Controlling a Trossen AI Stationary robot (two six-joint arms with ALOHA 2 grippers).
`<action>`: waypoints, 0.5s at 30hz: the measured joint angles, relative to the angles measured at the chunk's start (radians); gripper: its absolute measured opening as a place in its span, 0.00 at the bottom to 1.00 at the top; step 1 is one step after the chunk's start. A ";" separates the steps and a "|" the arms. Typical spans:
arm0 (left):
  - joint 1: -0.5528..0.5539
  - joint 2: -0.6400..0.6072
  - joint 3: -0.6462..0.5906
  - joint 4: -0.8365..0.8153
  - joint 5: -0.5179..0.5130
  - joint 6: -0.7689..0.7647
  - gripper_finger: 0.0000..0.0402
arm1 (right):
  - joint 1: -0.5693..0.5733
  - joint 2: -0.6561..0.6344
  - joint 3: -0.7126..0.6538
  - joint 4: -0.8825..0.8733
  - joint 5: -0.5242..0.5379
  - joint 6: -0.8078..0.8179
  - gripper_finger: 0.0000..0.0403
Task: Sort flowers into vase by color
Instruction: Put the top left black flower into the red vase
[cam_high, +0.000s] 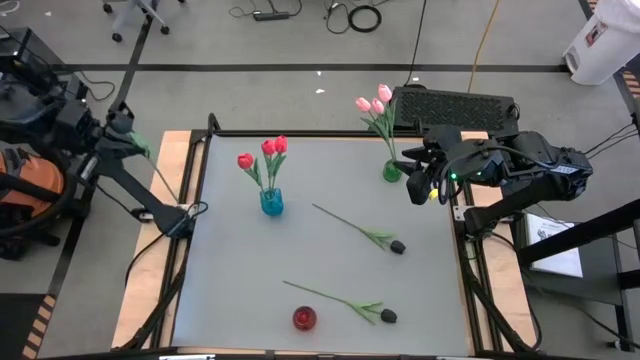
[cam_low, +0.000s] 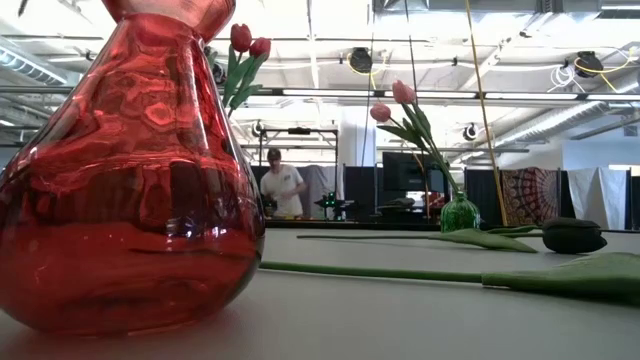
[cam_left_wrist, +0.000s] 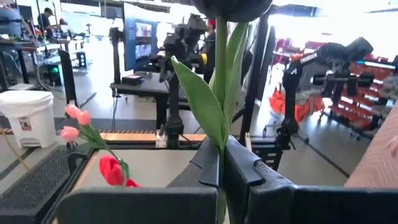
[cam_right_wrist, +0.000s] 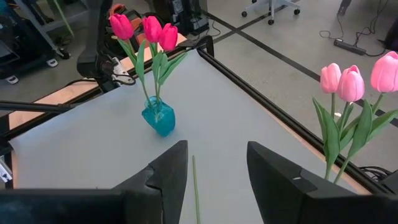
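My left gripper (cam_high: 126, 128) hovers beyond the table's left edge, shut on a black tulip (cam_left_wrist: 231, 6) with a green stem and leaves. Two more black tulips (cam_high: 397, 246) (cam_high: 387, 316) lie flat on the table. Three red tulips stand with their stems in a blue vase (cam_high: 271, 201). Three pink tulips (cam_high: 375, 102) stand in a green vase (cam_high: 392, 172). A red vase (cam_high: 304, 318) stands near the front edge with nothing in it. My right gripper (cam_high: 413, 188) hangs open over the table's right side, beside the green vase. My left gripper pinches the black tulip's stem (cam_left_wrist: 221, 149) between its two fingers, just below the leaves. The fingers point level and lie across the stem. The tulip is lifted clear of the table, and the rest of its stem (cam_high: 160, 175) trails past the fingers.
A black keyboard-like mat (cam_high: 455, 106) lies behind the table's far right corner. A white bin (cam_high: 600, 40) stands on the floor at the far right. Open tabletop lies between the blue vase and the red vase. A person (cam_low: 283, 185) stands far off in the room.
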 joint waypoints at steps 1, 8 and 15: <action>0.000 -0.028 -0.034 0.014 0.000 -0.005 0.01 | 0.000 0.000 0.000 0.000 0.000 0.000 0.39; 0.000 -0.195 -0.345 0.262 0.007 -0.055 0.01 | 0.000 0.000 0.000 0.000 0.000 0.000 0.39; 0.000 -0.223 -0.653 0.584 0.030 -0.079 0.03 | 0.000 0.000 0.000 0.000 0.000 0.000 0.39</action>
